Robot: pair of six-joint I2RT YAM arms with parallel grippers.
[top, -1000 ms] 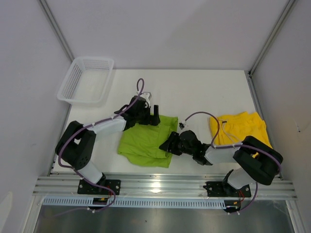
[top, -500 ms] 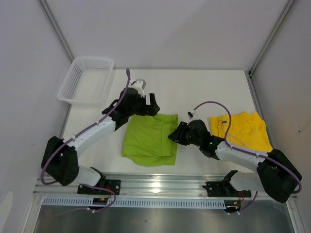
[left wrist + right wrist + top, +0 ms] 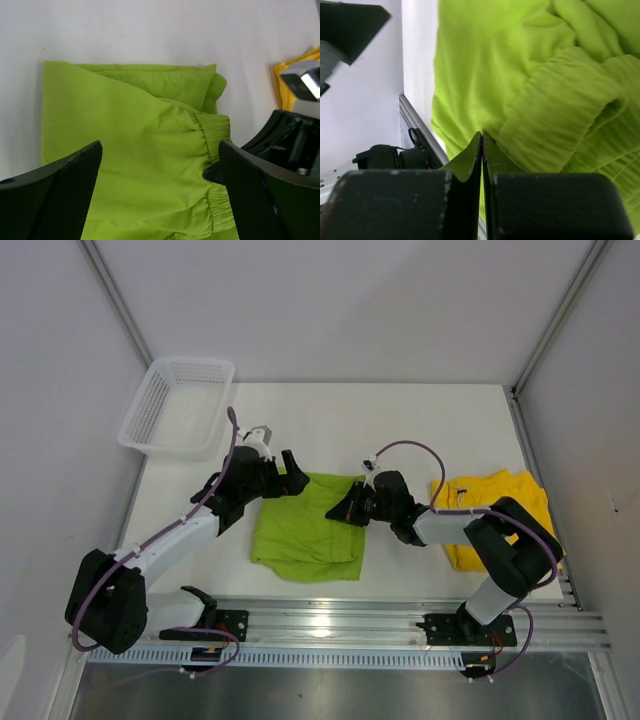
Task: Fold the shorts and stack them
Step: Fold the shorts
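The lime green shorts (image 3: 305,525) lie folded on the white table, their elastic waistband on the right side (image 3: 215,135). My left gripper (image 3: 286,474) hangs open over the far left part of the green shorts (image 3: 135,145), fingers wide apart, nothing between them (image 3: 159,147). My right gripper (image 3: 342,513) is shut, its tip (image 3: 207,174) just above the waistband edge; I see no fabric between its fingers (image 3: 482,137). The yellow shorts (image 3: 500,502) lie bunched at the right, partly under the right arm.
A white mesh basket (image 3: 150,425) stands at the far left corner. The aluminium rail (image 3: 330,625) with both arm bases runs along the near edge. Grey walls enclose the table on three sides.
The right gripper has closed and moved to the waistband edge. The left gripper has drifted left. The green shorts lie flatter than one second ago.
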